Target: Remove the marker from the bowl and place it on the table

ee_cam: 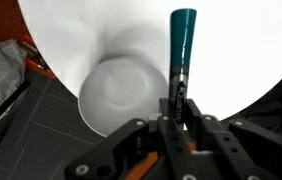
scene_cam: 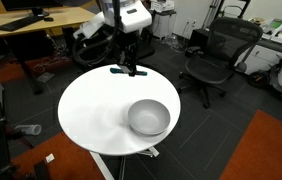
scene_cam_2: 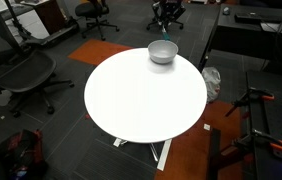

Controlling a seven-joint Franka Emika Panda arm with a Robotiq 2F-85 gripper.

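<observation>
My gripper [scene_cam: 131,68] is shut on the marker [scene_cam: 118,70] and holds it level well above the front right of the round white table [scene_cam: 91,115]. In the wrist view the marker [ee_cam: 183,35] points away from the jaws [ee_cam: 178,105], teal end outward and dark end pinched between the fingers. The grey bowl [scene_cam: 148,117] stands on the table at the front right. It looks empty in the wrist view [ee_cam: 126,95]. An exterior view shows the bowl [scene_cam_2: 162,51] at the far edge of the table [scene_cam_2: 141,100]; the gripper is above it in that view.
Black office chairs [scene_cam: 216,55] stand around the table. A wooden desk [scene_cam: 41,25] is behind the arm. The floor has dark carpet with an orange patch [scene_cam: 266,150]. A crumpled grey bag [ee_cam: 1,70] lies on the floor beside the table.
</observation>
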